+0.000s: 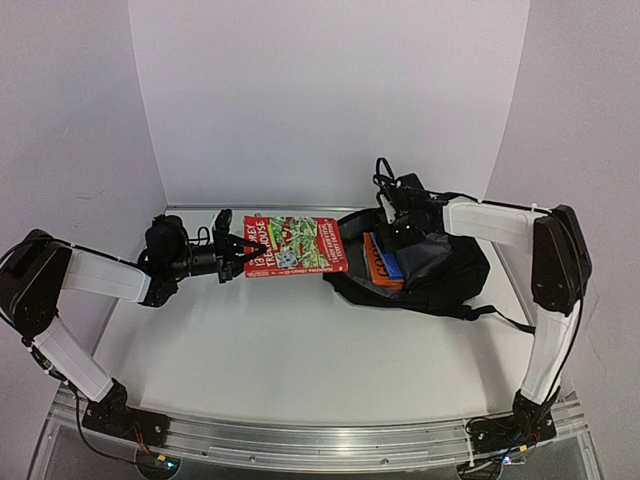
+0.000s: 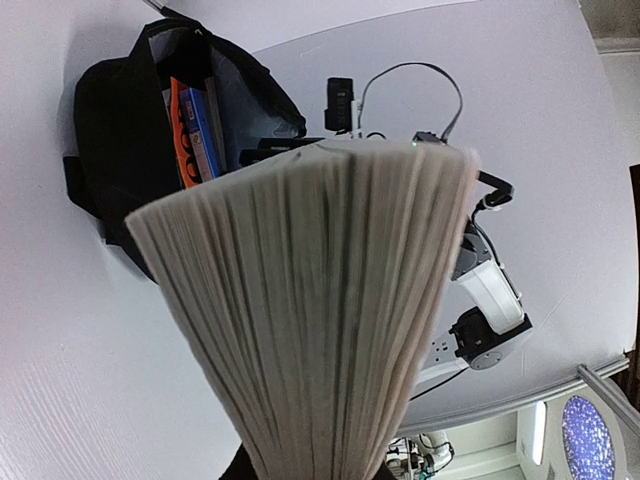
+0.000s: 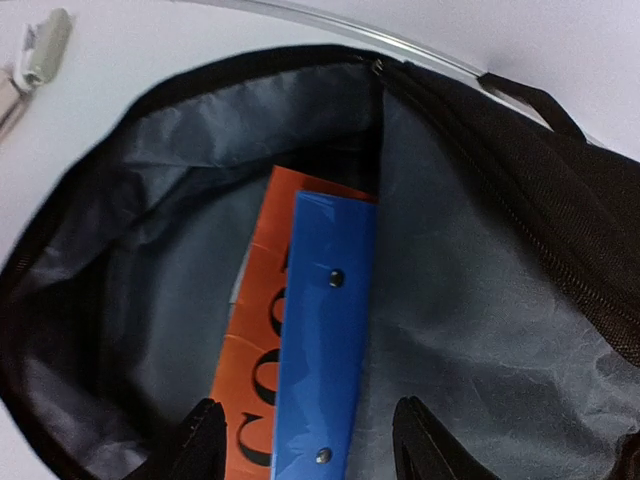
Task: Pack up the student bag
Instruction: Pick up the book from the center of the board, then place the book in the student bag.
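The student bag (image 1: 450, 265), black with grey lining (image 3: 480, 300), lies open at the right back of the table. Inside it stand an orange book (image 3: 255, 340) and a blue folder (image 3: 330, 340). My right gripper (image 3: 310, 450) hovers at the bag's mouth, open, its black fingertips (image 3: 205, 440) either side of the blue folder without touching it. My left gripper (image 1: 240, 255) is shut on the left edge of a red and green picture book (image 1: 300, 245), held above the table just left of the bag. In the left wrist view the book's fanned pages (image 2: 320, 300) hide the fingers.
White walls close in the table at the back and both sides. A bag strap (image 1: 470, 312) trails along the table toward the right arm's base. The metal rail (image 1: 320, 435) with both arm bases runs along the near edge.
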Controlling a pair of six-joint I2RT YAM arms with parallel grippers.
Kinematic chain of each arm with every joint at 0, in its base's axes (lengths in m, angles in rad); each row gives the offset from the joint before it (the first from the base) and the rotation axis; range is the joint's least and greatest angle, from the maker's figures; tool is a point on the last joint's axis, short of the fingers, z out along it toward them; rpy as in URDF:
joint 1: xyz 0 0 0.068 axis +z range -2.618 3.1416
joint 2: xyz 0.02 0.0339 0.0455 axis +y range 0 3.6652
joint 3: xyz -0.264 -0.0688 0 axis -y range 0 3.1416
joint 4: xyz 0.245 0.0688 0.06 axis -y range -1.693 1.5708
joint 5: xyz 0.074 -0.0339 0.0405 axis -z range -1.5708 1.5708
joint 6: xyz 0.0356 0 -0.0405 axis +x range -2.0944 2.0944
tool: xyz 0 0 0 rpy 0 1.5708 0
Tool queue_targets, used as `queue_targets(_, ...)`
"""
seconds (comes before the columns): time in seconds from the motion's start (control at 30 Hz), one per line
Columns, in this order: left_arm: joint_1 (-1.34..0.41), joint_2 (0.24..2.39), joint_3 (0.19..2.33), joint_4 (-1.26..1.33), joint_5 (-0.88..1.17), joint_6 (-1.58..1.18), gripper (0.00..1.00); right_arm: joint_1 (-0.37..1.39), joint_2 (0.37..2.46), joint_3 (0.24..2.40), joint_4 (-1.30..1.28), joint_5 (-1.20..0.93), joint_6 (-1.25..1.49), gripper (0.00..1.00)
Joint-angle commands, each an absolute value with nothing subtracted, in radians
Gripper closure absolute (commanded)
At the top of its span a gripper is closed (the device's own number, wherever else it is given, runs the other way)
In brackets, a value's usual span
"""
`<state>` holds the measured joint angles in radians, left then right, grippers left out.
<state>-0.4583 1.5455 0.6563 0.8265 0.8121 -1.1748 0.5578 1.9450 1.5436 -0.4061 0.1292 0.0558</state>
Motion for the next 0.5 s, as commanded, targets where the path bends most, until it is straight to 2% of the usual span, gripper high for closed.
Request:
queue_targets(0.0, -0.460, 1.499, 0.698, 0.891, 0.809, -1.152, 1.00, 0.542, 2.016, 1.581, -0.417, 0.288, -0.001, 0.44)
queue_targets(0.13, -0.461, 1.498, 0.696, 0.888, 0.805, -1.149, 1.00, 0.529, 2.066, 1.586, -0.403, 0.324, -0.044, 0.45)
queue_targets(0.23, -0.460, 1.499, 0.694, 0.886, 0.802, -1.147, 1.00, 0.524, 2.093, 1.589, -0.396, 0.337, -0.059, 0.52)
queue_targets(0.37, -0.460, 1.503, 0.693, 0.880, 0.799, -1.141, 1.00, 0.521, 2.090, 1.594, -0.393, 0.338, -0.056, 0.75)
queue_targets(0.47, -0.460, 1.510, 0.694, 0.876, 0.796, -1.136, 1.00, 0.521, 2.065, 1.605, -0.394, 0.316, -0.043, 0.97)
